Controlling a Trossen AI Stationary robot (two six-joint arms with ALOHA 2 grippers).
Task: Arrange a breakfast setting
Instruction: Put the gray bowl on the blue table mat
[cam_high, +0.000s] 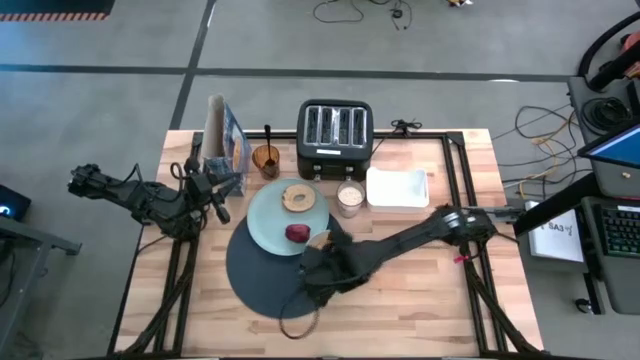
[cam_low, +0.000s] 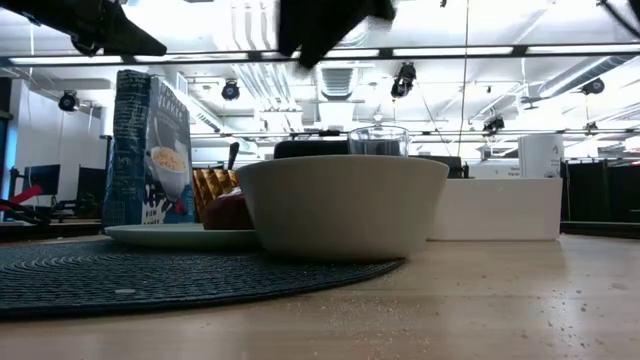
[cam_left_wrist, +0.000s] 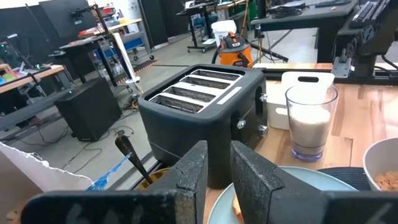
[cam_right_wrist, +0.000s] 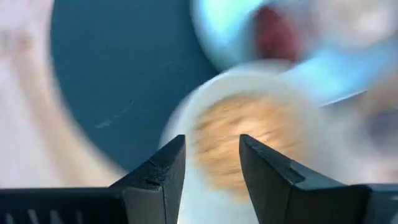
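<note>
one round dark-blue woven placemat (cam_high: 262, 272) lies near the wooden table's (cam_high: 420, 300) front edge, carrying one pale mint plate (cam_high: 270, 222) with one bagel (cam_high: 298, 197) and one dark-red fruit (cam_high: 297, 233). one beige bowl (cam_low: 342, 205) sits beside it, under the right end effector (cam_right_wrist: 211, 163), fingers parted, holding nothing. the left end effector (cam_left_wrist: 217, 177), nearly closed and empty, waits near the left edge. one milk glass (cam_high: 350, 198) stands mid-table.

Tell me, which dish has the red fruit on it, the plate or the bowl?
The pale mint plate does. The small dark-red fruit sits on it with the bagel; the beige bowl holds cereal instead.
</note>
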